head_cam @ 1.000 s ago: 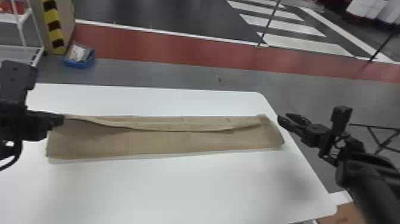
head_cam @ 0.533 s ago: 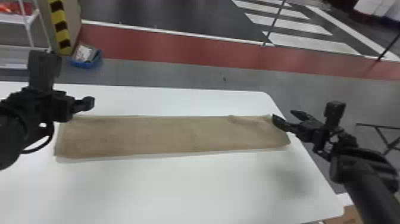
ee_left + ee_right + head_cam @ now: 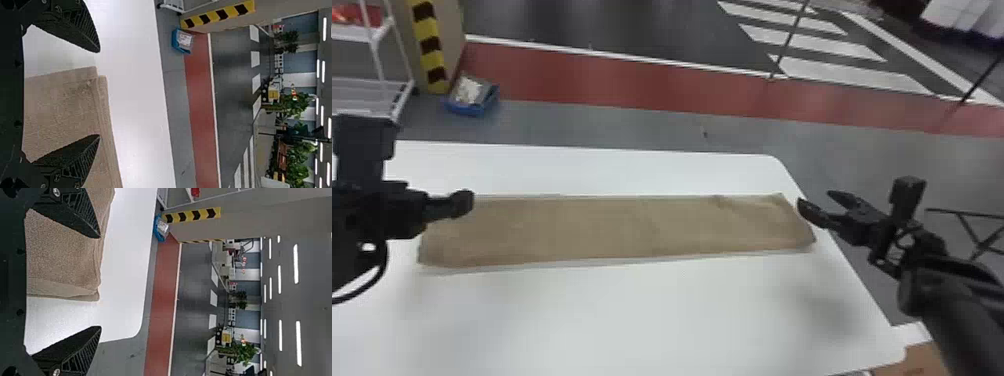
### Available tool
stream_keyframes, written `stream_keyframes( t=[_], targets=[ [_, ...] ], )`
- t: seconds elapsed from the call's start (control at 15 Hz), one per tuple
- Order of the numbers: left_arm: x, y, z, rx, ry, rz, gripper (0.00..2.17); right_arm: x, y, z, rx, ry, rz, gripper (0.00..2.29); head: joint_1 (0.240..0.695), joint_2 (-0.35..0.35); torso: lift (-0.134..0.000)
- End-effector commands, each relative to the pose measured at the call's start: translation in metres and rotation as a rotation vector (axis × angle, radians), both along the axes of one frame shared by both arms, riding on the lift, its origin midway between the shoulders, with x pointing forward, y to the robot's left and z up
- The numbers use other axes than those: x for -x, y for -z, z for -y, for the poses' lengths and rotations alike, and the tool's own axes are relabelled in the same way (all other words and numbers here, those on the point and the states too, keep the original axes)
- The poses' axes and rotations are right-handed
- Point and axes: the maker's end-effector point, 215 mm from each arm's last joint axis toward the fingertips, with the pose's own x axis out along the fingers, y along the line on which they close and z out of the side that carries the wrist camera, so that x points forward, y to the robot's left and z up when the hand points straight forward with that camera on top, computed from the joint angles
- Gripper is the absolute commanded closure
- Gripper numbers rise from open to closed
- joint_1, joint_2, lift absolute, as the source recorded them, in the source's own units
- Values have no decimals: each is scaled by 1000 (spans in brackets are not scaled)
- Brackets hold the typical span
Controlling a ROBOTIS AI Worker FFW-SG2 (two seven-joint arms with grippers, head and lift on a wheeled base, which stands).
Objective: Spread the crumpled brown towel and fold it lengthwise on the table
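Note:
The brown towel [image 3: 617, 227] lies flat as a long narrow strip across the white table [image 3: 652, 310], with a slight crease near its right end. Over its left end is my left gripper [image 3: 463, 204]; the left wrist view shows this gripper [image 3: 100, 94] open, with the towel's layered corner [image 3: 96, 78] between and below its fingers. At the strip's right end stands my right gripper [image 3: 822, 205], open too. In the right wrist view the right gripper [image 3: 101, 282] holds nothing, and the towel's end [image 3: 62, 258] shows stacked edges beside one finger.
The table's right edge [image 3: 852, 277] runs beneath the right arm. Beyond the far edge, a blue bin [image 3: 472, 100] sits on the floor near a white rack [image 3: 374, 80] and a post with yellow and black stripes [image 3: 429, 47].
The towel's raised far edge has come down flat. My left gripper has let go and moved slightly right from the first frame; the right gripper has shifted a little toward the towel's end.

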Motion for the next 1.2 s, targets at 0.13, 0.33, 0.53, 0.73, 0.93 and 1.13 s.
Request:
stream_keyframes(
  t=[0.13, 0.33, 0.53, 0.73, 0.93, 1.13],
  targets=[
    [46, 37, -24, -10, -25, -183, 188, 5, -3, 2, -6, -6, 7, 70, 695, -310, -123],
    [47, 42, -28, -6, -28, -192, 275, 5, 0, -2, -11, -12, 5, 70, 695, -309, -123],
    [46, 48, -17, -5, -9, -208, 275, 7, 1, -2, -14, -15, 4, 70, 695, -304, -123],
    [43, 51, -1, -2, 18, -217, 400, 10, 0, 4, -11, -5, 7, 70, 695, -313, -123],
    [38, 55, 10, -7, 38, -228, 441, 11, 0, 7, -12, 1, 8, 70, 695, -330, -123],
    [40, 58, 14, -9, 44, -236, 593, 11, -3, 8, -8, 2, 15, 70, 695, -344, -123]
  ],
)
